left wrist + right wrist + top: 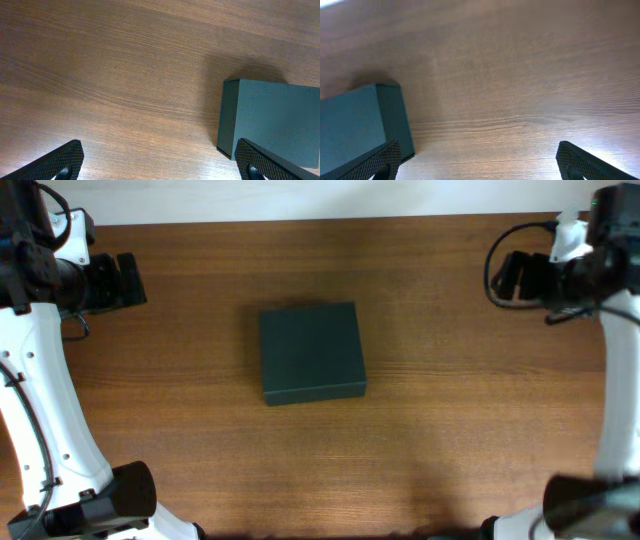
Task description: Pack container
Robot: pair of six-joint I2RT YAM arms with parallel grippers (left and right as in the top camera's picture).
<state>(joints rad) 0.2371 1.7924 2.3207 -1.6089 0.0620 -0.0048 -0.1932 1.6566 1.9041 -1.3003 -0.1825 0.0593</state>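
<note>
container (312,352) closed, centre of surface (200,440)
left jaws at 10 o'clock, right jaws at 2 o'clock, both wide, empty

Soft even light; pale glare on the table (35,140), faint shadow beside the container (275,120)
</note>
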